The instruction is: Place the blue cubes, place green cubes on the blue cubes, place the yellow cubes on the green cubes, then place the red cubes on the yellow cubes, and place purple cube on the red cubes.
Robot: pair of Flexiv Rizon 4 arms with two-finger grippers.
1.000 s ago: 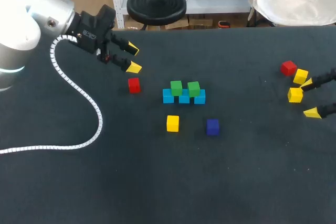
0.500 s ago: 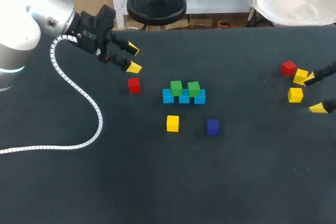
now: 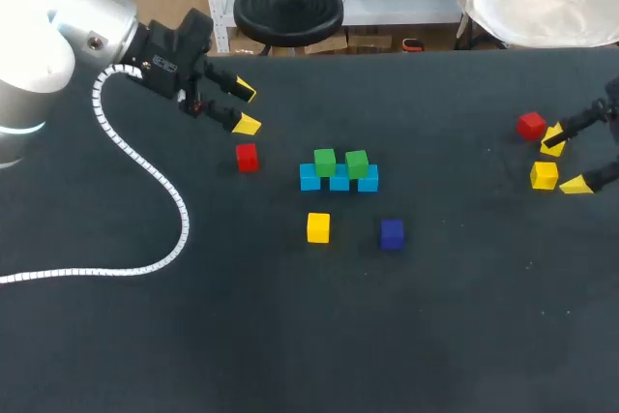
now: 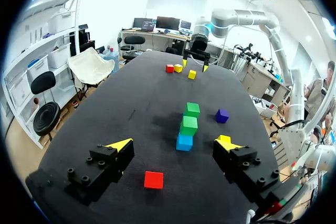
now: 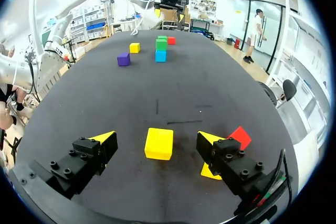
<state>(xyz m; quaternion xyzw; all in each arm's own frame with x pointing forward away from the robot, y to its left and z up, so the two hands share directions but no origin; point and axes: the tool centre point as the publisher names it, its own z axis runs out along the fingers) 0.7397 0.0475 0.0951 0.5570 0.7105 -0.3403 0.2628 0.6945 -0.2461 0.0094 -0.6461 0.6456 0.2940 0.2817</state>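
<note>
Three blue cubes [image 3: 338,180] stand in a row mid-table with two green cubes [image 3: 325,161] on top. In front lie a yellow cube [image 3: 318,227] and a purple cube [image 3: 392,233]. A red cube [image 3: 247,157] sits just below my left gripper [image 3: 246,108], which is open; from the left wrist that red cube [image 4: 153,179] lies between its spread fingers. At the far right my right gripper [image 3: 566,163] is open around a yellow cube [image 5: 159,143] without touching it. A red cube [image 5: 240,136] and a second yellow cube [image 3: 553,137] sit beside one finger.
A white coiled cable [image 3: 145,176] trails from my left arm across the left of the table. The dark table top [image 3: 309,336] is bare in front of the yellow and purple cubes.
My right gripper has moved back and slightly left, so its open fingers now flank the nearer yellow cube. The left arm and the other cubes have not moved.
</note>
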